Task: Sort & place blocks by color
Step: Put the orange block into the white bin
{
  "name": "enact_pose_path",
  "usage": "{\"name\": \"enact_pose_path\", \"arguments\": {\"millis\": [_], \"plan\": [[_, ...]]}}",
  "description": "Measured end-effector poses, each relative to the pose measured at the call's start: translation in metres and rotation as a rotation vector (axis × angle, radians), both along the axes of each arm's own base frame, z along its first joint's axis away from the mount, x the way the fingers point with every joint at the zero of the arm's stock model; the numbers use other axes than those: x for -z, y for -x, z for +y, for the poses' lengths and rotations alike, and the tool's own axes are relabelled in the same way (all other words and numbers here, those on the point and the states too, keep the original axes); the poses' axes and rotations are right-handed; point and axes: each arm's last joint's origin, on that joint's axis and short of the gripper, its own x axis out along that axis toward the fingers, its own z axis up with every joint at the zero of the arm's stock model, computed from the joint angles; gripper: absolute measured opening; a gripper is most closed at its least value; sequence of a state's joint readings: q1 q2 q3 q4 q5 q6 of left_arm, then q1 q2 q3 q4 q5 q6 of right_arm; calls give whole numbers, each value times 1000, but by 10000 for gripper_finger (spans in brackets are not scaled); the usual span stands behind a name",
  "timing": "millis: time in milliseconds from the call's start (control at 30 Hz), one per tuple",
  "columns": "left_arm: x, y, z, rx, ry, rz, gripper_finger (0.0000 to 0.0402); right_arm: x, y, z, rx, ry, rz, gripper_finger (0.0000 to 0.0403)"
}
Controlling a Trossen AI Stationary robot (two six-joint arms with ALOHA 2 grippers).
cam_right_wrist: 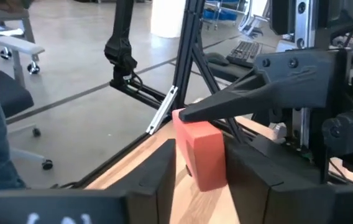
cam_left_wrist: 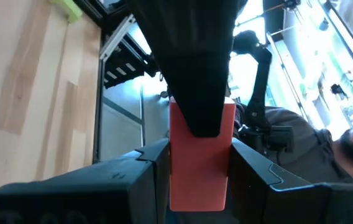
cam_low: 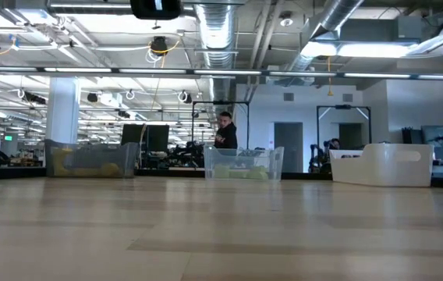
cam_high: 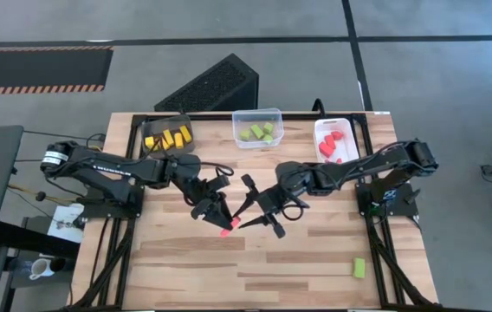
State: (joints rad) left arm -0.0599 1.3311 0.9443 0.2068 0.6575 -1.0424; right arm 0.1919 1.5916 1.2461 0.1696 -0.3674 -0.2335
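One red block [cam_high: 229, 227] is up in the air over the table's middle, between both grippers. My left gripper [cam_high: 221, 218] reaches it from the left, my right gripper [cam_high: 244, 213] from the right, and only the left one is shut on it. The left wrist view shows the red block [cam_left_wrist: 198, 180] between my left gripper's [cam_left_wrist: 199, 177] fingers. The right wrist view shows the red block [cam_right_wrist: 202, 155] between my right gripper's [cam_right_wrist: 200, 171] fingers. A lone green block [cam_high: 359, 268] lies flat near the table's near right corner. Neither gripper appears in the low view. My left gripper pinches the red block by two opposite side faces [cam_left_wrist: 175, 186], one finger [cam_left_wrist: 148, 171] on each. It comes slanting from the table's left. The block is lifted clear of the table. My right gripper is still closing on the same block's other pair of faces [cam_right_wrist: 186, 158], one finger [cam_right_wrist: 164, 168] on each side. It comes from the table's right. One of its fingers [cam_left_wrist: 195, 74] covers the block's face in the left wrist view.
Along the far edge stand a dark brown bin [cam_high: 168, 136] with yellow blocks, a clear bin [cam_high: 257, 128] with green blocks and a white bin [cam_high: 334, 140] with red blocks. A black case [cam_high: 216, 85] lies beyond the table. A person [cam_left_wrist: 344, 149] is in the room.
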Motion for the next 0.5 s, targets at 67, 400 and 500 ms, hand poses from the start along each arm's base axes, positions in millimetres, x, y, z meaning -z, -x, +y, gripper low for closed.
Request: {"name": "enact_pose_path", "arguments": {"millis": [67, 400, 500], "plan": [[2, -5, 0, 2, 4, -15, 99, 0, 0, -1, -4, 7, -2, 139], [20, -27, 0, 35, 57, -19, 128, 5, 7, -2, -45, 47, 77, 52], [19, -26, 6, -7, 30, -26, 156, 8, 11, -5, -25, 60, 148, 52]]}}
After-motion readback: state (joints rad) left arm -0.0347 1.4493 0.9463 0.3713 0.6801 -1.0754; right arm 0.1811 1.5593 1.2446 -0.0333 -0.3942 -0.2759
